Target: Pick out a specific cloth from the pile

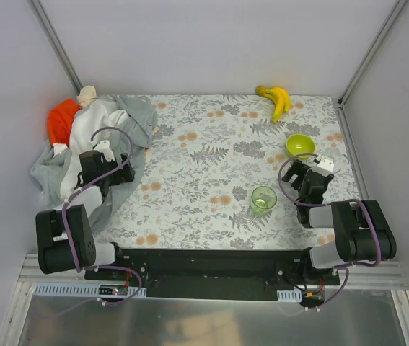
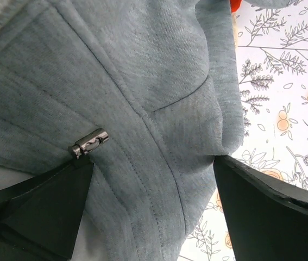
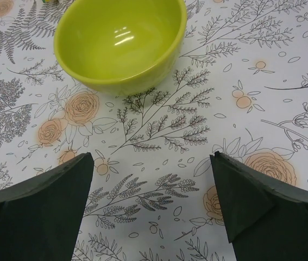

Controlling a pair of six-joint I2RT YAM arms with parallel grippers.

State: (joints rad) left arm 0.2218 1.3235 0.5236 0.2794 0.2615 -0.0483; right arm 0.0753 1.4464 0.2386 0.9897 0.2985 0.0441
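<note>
The orange-red cloth (image 1: 63, 120) lies bunched at the far left end of the pile (image 1: 121, 119), half under a white garment (image 1: 92, 130). Only a sliver of the cloth shows at the top edge of the left wrist view (image 2: 235, 4). My left gripper (image 1: 109, 152) is over the pile's grey garment (image 2: 143, 81), open, with grey fabric lying between its jaws (image 2: 154, 185). A metal zipper pull (image 2: 88, 143) sits by the left finger. My right gripper (image 1: 314, 161) is open and empty above the table (image 3: 151, 179), just short of the green bowl (image 3: 121, 41).
The green bowl (image 1: 299, 145) stands at the right. A clear green cup (image 1: 263, 200) stands near the right arm, and bananas (image 1: 279, 100) lie at the back right. White walls enclose the flowered table (image 1: 204, 166) on three sides.
</note>
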